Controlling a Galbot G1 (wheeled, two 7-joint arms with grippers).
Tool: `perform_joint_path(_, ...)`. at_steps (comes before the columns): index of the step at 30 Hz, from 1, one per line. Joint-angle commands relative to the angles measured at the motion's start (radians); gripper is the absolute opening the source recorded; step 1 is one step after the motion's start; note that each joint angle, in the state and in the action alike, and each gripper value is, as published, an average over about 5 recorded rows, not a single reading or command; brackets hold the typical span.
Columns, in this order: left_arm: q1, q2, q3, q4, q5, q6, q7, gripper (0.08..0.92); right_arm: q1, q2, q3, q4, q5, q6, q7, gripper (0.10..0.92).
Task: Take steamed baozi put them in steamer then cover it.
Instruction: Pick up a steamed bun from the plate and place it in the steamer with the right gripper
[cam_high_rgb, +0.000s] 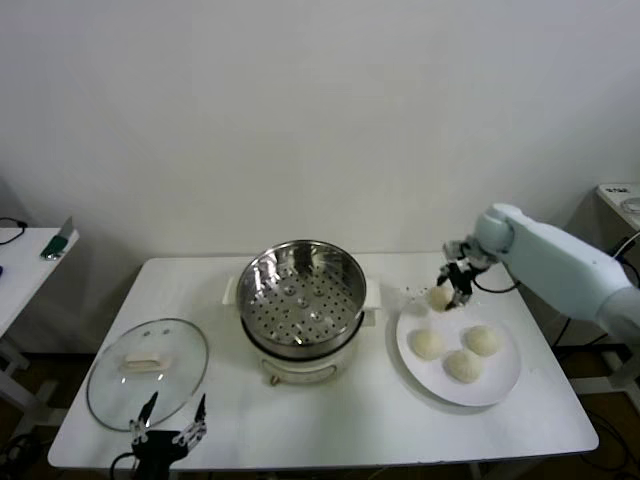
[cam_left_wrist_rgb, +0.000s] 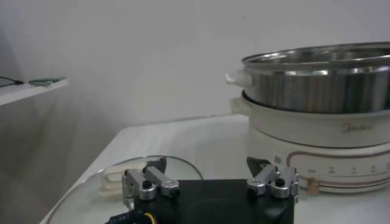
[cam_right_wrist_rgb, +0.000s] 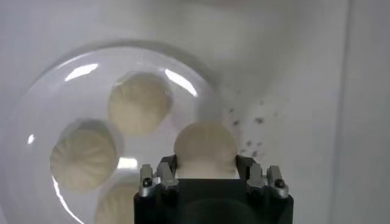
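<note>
My right gripper (cam_high_rgb: 447, 292) (cam_right_wrist_rgb: 206, 161) is shut on one baozi (cam_high_rgb: 440, 297) (cam_right_wrist_rgb: 205, 143), a finger pressed to each side of it, at the far left rim of the white plate (cam_high_rgb: 505, 385) (cam_right_wrist_rgb: 61, 91). Three more baozi lie on that plate (cam_high_rgb: 427, 344) (cam_high_rgb: 482, 340) (cam_high_rgb: 463, 366). The steel steamer (cam_high_rgb: 300, 290) (cam_left_wrist_rgb: 317, 79) stands with nothing in it on its cream pot base at the table's middle. The glass cover (cam_high_rgb: 147, 372) (cam_left_wrist_rgb: 122, 176) lies flat at the front left. Just in front of it, my left gripper (cam_high_rgb: 174, 402) (cam_left_wrist_rgb: 207, 163) rests open and holds nothing.
Dark specks (cam_right_wrist_rgb: 250, 128) dot the white table beside the plate. A side table with a green object (cam_high_rgb: 55, 243) stands to the left. Another surface (cam_high_rgb: 620, 195) shows at the far right. The table's front edge runs beneath my left gripper.
</note>
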Motion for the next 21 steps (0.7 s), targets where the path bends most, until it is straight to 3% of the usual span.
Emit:
perform_joint_path(1, 0.001, 0.0, 0.001, -0.001, 0.003, 0.001, 0.0, 0.823, 0.377, 0.037, -0.223, 0.147, 0.17, 0.144, -0.038, 0.647)
perform_joint_path(4, -0.001, 0.001, 0.0, 0.0, 0.003, 0.003, 0.001, 0.823, 0.459, 0.125, -0.247, 0.21, 0.178, 0.241, -0.036, 0.647)
perform_joint_path(11, -0.019, 0.004, -0.016, 0.007, -0.002, 0.008, 0.002, 0.823, 0.406, 0.338, -0.245, 0.277, -0.007, 0.445, 0.064, 0.646)
perform_joint_path(21, -0.04, -0.002, -0.017, 0.017, -0.002, 0.014, 0.004, 0.823, 0.065, 0.47, -0.133, 0.019, -0.421, 0.628, 0.195, 0.645)
